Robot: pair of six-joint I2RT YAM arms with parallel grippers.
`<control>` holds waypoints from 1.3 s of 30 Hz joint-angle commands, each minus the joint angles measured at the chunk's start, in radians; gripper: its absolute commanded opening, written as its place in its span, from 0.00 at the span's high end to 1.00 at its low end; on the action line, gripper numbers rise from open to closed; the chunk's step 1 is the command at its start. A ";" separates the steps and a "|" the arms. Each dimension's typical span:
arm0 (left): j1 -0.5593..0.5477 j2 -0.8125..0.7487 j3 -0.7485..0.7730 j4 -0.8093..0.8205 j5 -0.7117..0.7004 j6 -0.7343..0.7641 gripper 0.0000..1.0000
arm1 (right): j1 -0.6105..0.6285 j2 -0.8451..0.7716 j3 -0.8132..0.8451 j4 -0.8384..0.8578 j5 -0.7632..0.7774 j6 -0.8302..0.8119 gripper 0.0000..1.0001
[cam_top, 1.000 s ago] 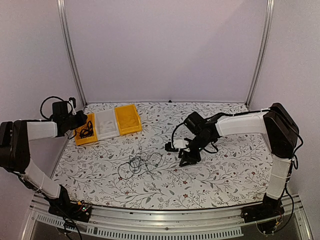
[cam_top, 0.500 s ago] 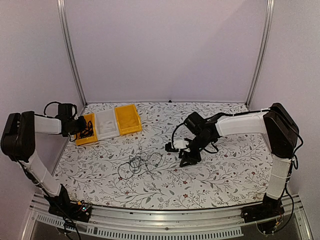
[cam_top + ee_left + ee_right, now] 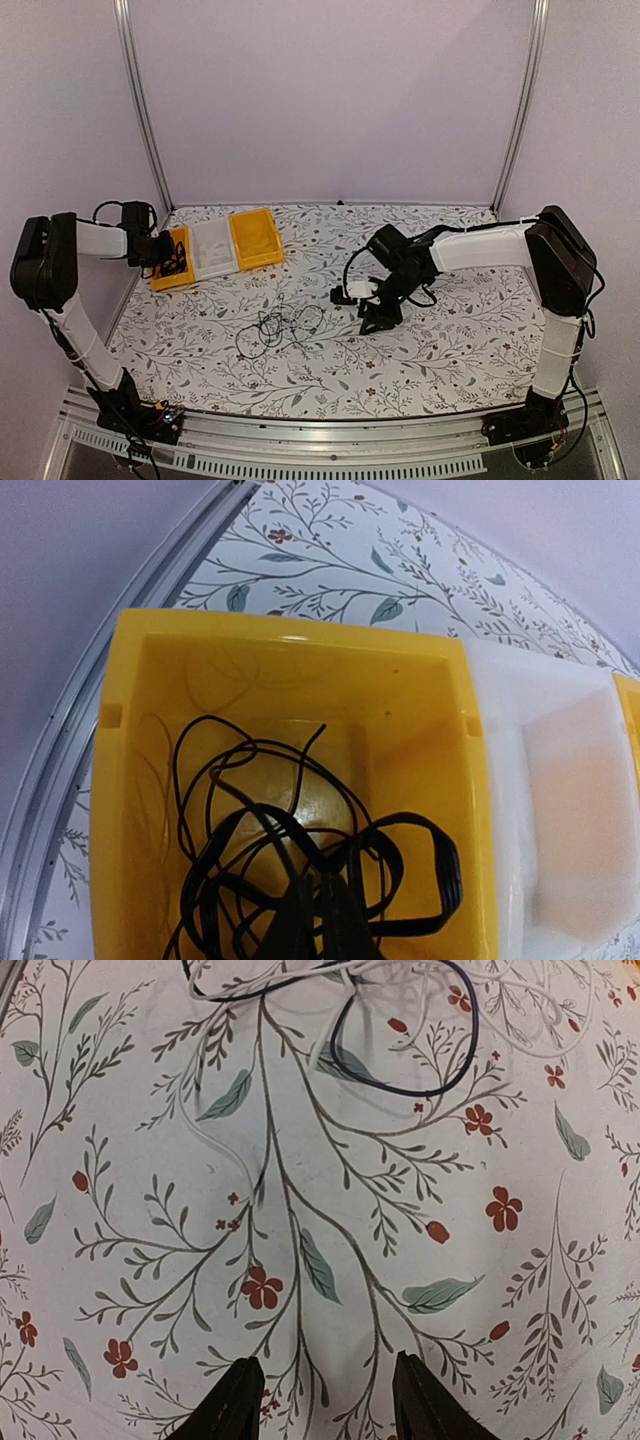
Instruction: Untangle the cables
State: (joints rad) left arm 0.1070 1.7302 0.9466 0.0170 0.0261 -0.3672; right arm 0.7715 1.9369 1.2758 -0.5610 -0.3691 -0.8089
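A loose tangle of thin black cables [image 3: 275, 328] lies on the flowered table, left of centre. More black cable [image 3: 451, 885] is piled in the left yellow bin [image 3: 300, 670]. My left gripper [image 3: 321, 885] reaches down into that bin [image 3: 168, 278], its fingers close together in the pile with strands running to them. In the top view the left gripper [image 3: 160, 252] is over the bin's left side. My right gripper [image 3: 372, 322] hovers low, right of the tangle. It stands open [image 3: 325, 1400] over bare cloth, a dark cable loop [image 3: 440, 1070] ahead of it.
A white bin [image 3: 212, 250] and a second yellow bin [image 3: 255, 238] stand in a row beside the first, at the back left. An aluminium frame post [image 3: 140, 110] rises behind them. A pale thin strand [image 3: 232, 1155] lies near the dark loop.
The left arm has folded back and upright, and its gripper has moved a little right and down over the yellow bin. The right arm and the table tangle have not moved.
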 commanded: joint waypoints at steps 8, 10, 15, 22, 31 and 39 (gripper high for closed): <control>-0.041 0.024 0.069 -0.149 -0.138 0.017 0.80 | 0.005 0.017 0.033 -0.014 0.008 -0.008 0.51; -0.050 0.002 0.080 -0.184 -0.175 0.011 0.72 | 0.005 0.017 0.034 -0.014 0.006 -0.007 0.51; -0.069 -0.114 0.073 -0.236 -0.234 0.004 0.58 | 0.005 0.015 0.036 -0.014 -0.002 -0.003 0.51; -0.126 -0.282 0.119 -0.321 -0.266 0.067 0.42 | -0.005 -0.032 0.079 -0.003 -0.006 0.041 0.51; -0.391 -0.633 -0.058 0.087 -0.180 0.308 0.50 | -0.089 -0.059 0.265 0.050 -0.110 0.287 0.39; -0.342 -0.649 -0.216 0.273 0.197 0.284 0.69 | -0.090 0.187 0.504 -0.097 -0.261 0.333 0.38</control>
State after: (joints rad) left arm -0.2386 1.0126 0.7258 0.2577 0.0315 -0.0925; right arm 0.6731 2.0113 1.7424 -0.5709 -0.5224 -0.5369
